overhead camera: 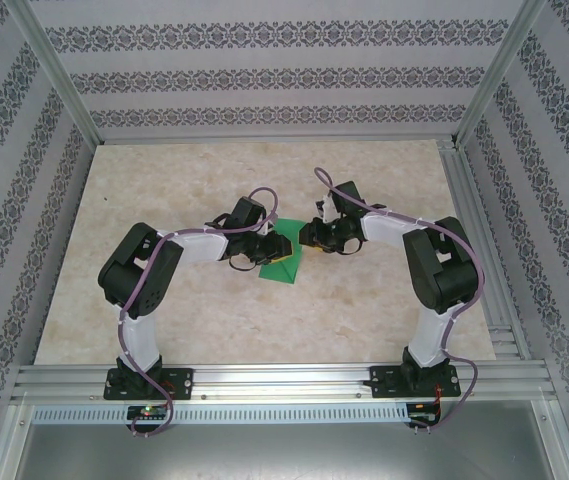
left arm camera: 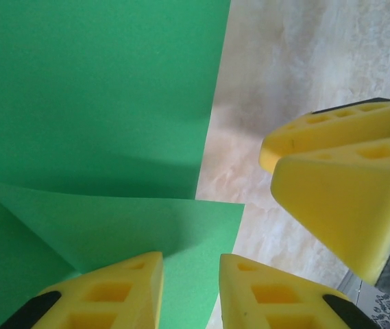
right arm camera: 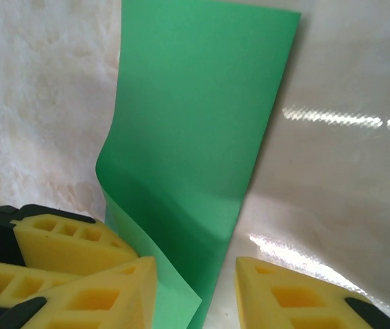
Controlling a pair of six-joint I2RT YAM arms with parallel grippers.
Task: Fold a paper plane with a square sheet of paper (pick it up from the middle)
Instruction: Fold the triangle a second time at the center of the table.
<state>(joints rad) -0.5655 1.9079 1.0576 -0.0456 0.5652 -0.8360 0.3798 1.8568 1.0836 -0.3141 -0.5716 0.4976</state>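
Folding under way: thin bright green square paper sheet (overhead camera: 285, 270), partly folded. Left hand (left arm camera: 191, 274) and right hand (right arm camera: 196, 274) stand part-open astride its edge (nothing pinched). Next, likely: close squarely.

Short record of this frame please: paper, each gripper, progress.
paper: green sheet on the table, between both grippers, one flap folded over
left gripper: jaws apart, flap edge in the gap
right gripper: jaws apart, sheet edge in the gap
progress: early fold, no dart shape yet
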